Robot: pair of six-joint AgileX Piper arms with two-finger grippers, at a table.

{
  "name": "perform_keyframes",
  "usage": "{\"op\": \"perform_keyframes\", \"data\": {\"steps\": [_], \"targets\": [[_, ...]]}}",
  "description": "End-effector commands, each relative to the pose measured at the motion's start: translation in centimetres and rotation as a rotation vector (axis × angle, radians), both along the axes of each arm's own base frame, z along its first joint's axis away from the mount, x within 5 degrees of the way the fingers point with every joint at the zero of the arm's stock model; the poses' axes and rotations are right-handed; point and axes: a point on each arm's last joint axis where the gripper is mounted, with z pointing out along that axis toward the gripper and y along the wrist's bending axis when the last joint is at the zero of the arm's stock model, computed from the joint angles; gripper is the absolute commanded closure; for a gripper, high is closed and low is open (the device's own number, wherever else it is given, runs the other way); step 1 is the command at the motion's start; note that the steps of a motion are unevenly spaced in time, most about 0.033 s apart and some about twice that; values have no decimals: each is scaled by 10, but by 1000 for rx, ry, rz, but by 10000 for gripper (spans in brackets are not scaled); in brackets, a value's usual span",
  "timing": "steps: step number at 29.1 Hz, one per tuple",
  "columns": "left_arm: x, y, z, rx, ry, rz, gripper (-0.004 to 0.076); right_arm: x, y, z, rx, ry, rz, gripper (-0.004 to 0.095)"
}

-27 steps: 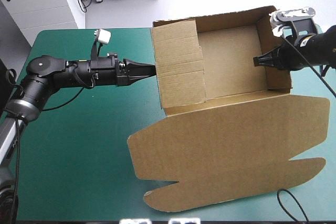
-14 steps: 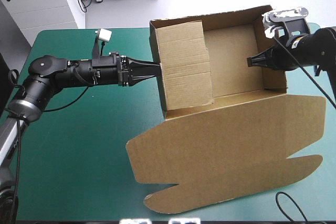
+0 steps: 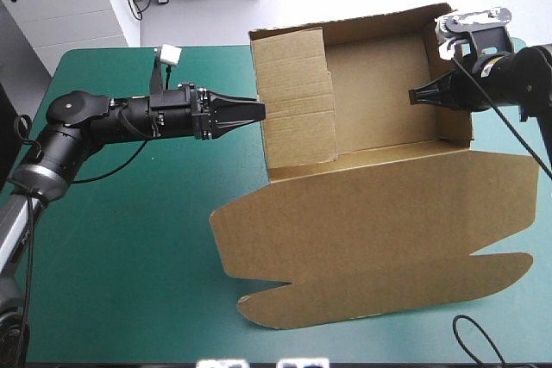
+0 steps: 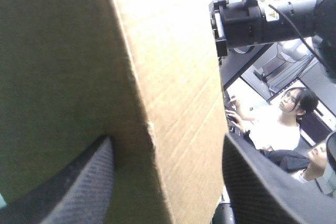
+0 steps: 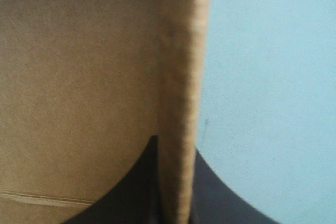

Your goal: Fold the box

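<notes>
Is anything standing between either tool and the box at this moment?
Nothing visible does. The left tool straddles the left wall of the box, board between its fingers. The right tool is shut on the right wall, with only board in its grip.

Brown board box (image 3: 379,213), part-formed. An open tray (image 3: 379,92) is set at the far right of the table (image 3: 129,239), with its far and right walls raised. The left wall (image 3: 297,101) is tilted inward over the tray floor. The lid (image 3: 371,247) is spread open toward the table's near edge, joined along the tray's near wall, with rounded flaps at its outer edges.
</notes>
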Motion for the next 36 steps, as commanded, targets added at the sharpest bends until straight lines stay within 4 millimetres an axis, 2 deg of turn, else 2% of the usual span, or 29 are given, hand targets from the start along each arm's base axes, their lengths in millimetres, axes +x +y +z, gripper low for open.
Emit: {"op": "perform_keyframes", "data": {"steps": [1, 6, 13, 17, 23, 29, 36], "targets": [[-17, -2, 22, -33, -49, -55, 287, -11, 2, 24, 60, -132, 4, 923], [-11, -2, 25, 31, -64, 23, 287, -10, 3, 25, 80, -144, 2, 923], [-14, -21, 64, 286, -183, 207, 287, -2, 7, 19, 112, -115, 5, 923], [-20, -33, 78, 426, -221, 287, 287, 0, 12, 18, 138, -123, 22, 923], [-14, -44, 76, 485, -191, 376, 287, 0, 15, 20, 173, -128, 40, 923], [-13, -44, 69, 570, -173, 435, 287, 0, 16, 20, 174, -128, 44, 923], [-11, -48, 71, 576, -191, 532, 301, -1, 16, 19, 167, -112, 52, 923]]}}
